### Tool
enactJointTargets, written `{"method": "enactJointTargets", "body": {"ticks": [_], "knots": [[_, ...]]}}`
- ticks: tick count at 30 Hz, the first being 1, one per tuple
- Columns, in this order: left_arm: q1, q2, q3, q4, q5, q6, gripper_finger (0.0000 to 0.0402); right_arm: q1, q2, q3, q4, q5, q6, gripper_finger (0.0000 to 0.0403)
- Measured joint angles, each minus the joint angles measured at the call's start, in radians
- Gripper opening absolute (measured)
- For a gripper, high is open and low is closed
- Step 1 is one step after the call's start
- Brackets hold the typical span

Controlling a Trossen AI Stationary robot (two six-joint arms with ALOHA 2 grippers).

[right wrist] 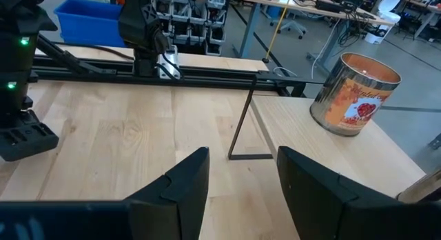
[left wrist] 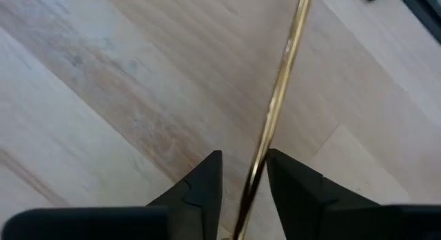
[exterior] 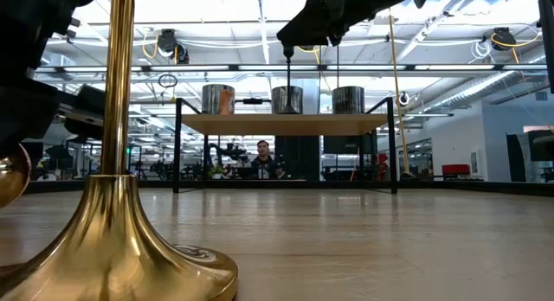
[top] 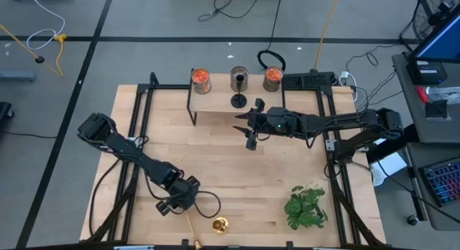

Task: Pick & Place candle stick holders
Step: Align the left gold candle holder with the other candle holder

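A tall gold candle stick holder is tipped over at the table's near edge. Its thin stem runs between the fingers of my open left gripper. A second gold holder stands on the table just right of it. The black holder stands on the front edge of the small raised shelf. My right gripper is open and empty, in the air just in front of that shelf; it also shows in the right wrist view. My left gripper has its two fingers on either side of the gold holder's thin stem, lying across it. The stem runs close along the inner side of one fingertip, with a gap to the other. I cannot tell whether it touches. The holder is not standing on its base.
Three jars stand in a row on the shelf behind the black holder. A leafy green plant lies at the near right. Bare wood lies in the table's middle. A person shows far off in the low view.
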Motion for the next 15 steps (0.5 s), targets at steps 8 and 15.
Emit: {"method": "enactJointTargets", "body": {"ticks": [8,15], "knots": [[0.034,0.0,0.0,-0.004,0.021,-0.001,0.0016,0.0,0.0,0.0,0.0,0.0,0.0,0.0171],[0.05,0.0,0.0,-0.01,0.024,0.014,0.0034,0.0,0.0,0.0,0.0,0.0,0.0,0.0171]]}}
